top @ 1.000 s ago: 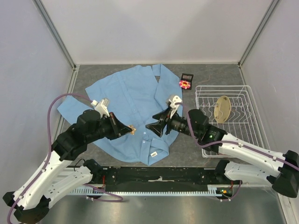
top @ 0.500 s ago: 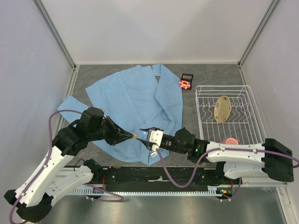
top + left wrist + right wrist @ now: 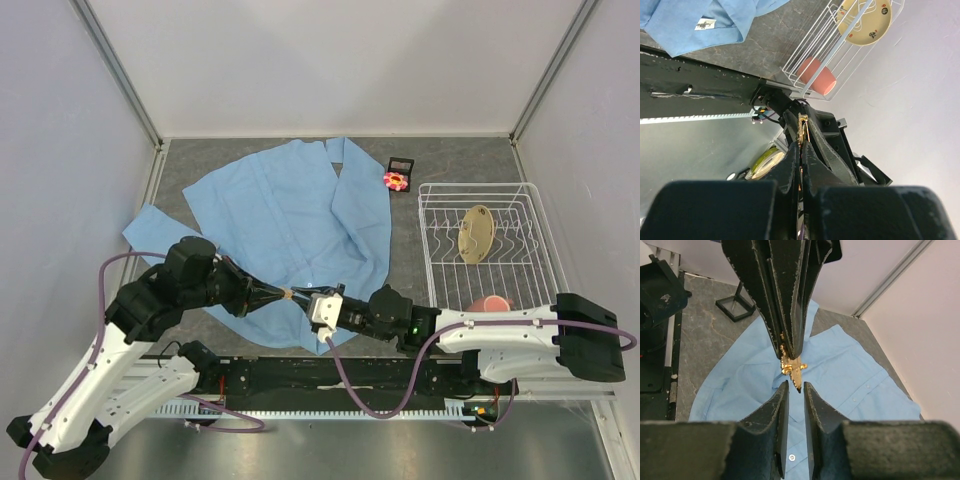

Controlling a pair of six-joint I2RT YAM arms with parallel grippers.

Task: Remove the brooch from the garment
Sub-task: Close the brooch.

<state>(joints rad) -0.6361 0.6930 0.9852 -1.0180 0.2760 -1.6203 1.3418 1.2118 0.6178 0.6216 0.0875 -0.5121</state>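
Observation:
The light blue garment lies spread flat on the table. The pink flower brooch rests on the table just right of the shirt's edge, apart from both grippers. Over the shirt's near hem, my left gripper is shut on a small gold emblem, which the left wrist view shows edge-on. My right gripper faces it tip to tip, its jaws a narrow gap apart. The emblem's toothed tip pokes just between them, with light showing on both sides.
A white wire rack stands at the right with a beige plate and a pink cup in it. A small dark box sits behind the brooch. Grey walls close in the table on three sides.
My right arm has moved a little toward my left gripper and its jaws have narrowed toward the gold emblem. My left gripper drifted slightly nearer, still holding the emblem.

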